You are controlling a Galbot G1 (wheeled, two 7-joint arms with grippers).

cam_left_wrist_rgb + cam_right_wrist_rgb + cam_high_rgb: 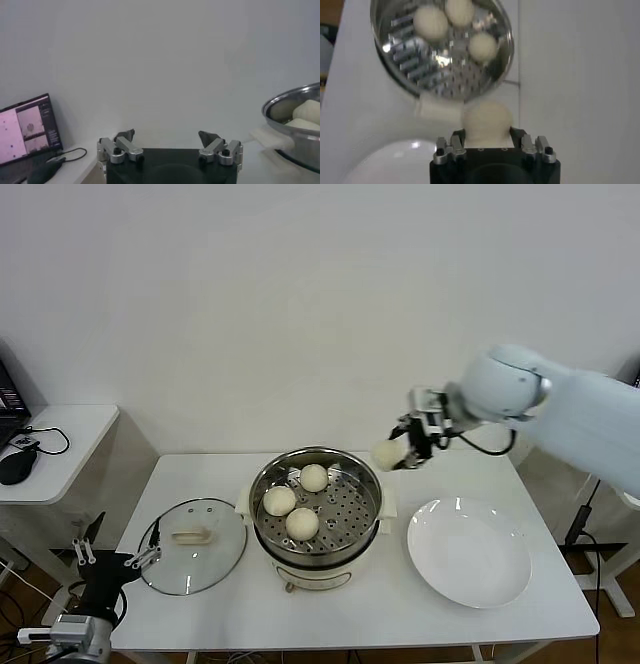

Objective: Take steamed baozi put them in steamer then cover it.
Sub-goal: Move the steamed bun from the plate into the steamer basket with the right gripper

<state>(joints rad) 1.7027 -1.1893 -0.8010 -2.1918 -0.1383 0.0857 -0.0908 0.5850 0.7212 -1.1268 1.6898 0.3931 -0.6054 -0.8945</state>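
I noted the right gripper clamping a baozi above the white table, right of the steamer; left gripper wide open, parked low left.

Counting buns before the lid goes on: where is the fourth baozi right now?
In the head view, the fourth baozi is held in the right hand, in the air just right of the steamer, behind the white plate.

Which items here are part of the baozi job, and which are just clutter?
Job: three baozi in the steamer; fourth baozi held by the right gripper beside it; lid on the table; plate; left gripper, open, parked low.

Clutter: side desk, mouse, laptop.
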